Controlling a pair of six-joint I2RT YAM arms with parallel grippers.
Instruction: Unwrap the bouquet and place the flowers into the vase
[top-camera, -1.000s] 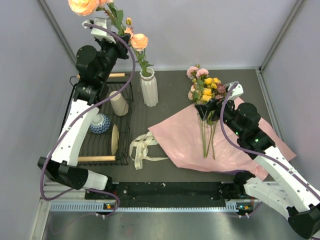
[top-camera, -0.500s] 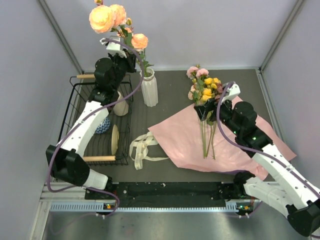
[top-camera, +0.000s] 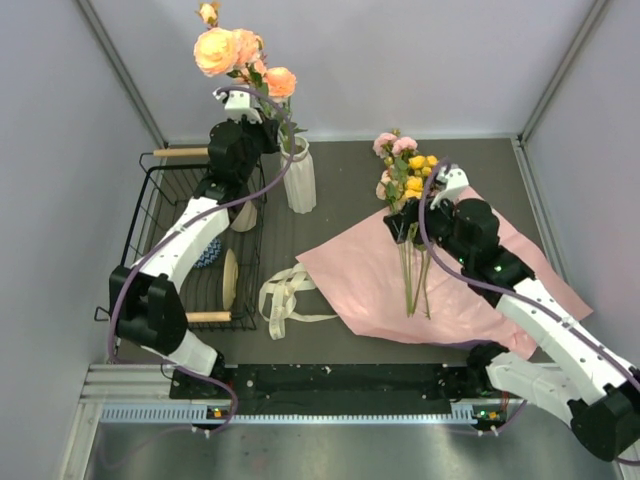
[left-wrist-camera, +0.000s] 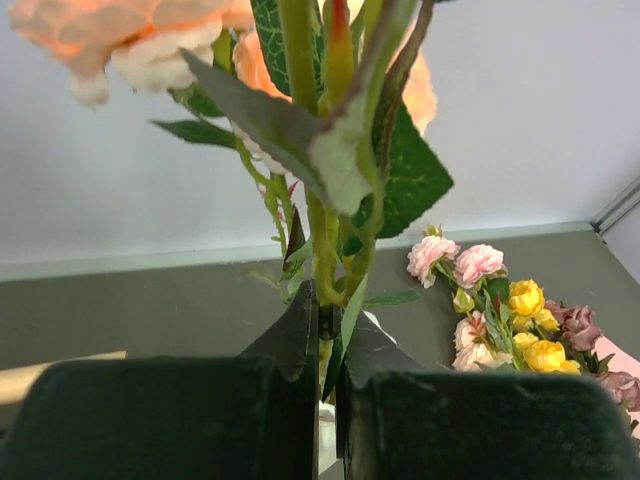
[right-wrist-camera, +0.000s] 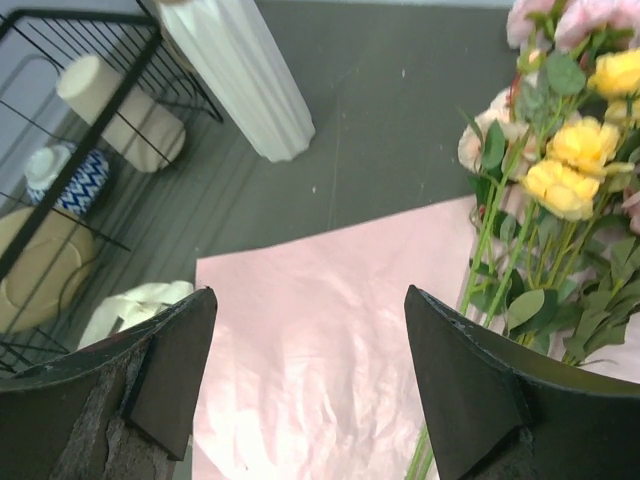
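Note:
The white ribbed vase (top-camera: 298, 181) stands left of centre with one peach rose (top-camera: 280, 82) in it. My left gripper (top-camera: 258, 132) is just above and left of the vase's rim, shut on green stems (left-wrist-camera: 327, 262) of peach roses (top-camera: 221, 48) that stand high above it. The rest of the flowers (top-camera: 408, 176), pink, yellow and mauve, lie on the opened pink paper wrap (top-camera: 360, 280). Above that paper, just left of the stems (right-wrist-camera: 500, 260), my right gripper (right-wrist-camera: 310, 300) hangs open and empty. In the right wrist view the vase (right-wrist-camera: 245, 80) shows at the top left.
The cream ribbon (top-camera: 285, 295) lies loose left of the paper. A black wire rack (top-camera: 158, 185) on the left holds a beige cup (top-camera: 242, 216), a blue-patterned bowl (top-camera: 205, 251), a plate (top-camera: 230, 280) and wooden handles. Grey walls close in the left, right and back.
My left arm has come down toward the vase, carrying the peach roses from high above it to just above the rim. My right gripper has shifted slightly toward the lying flowers.

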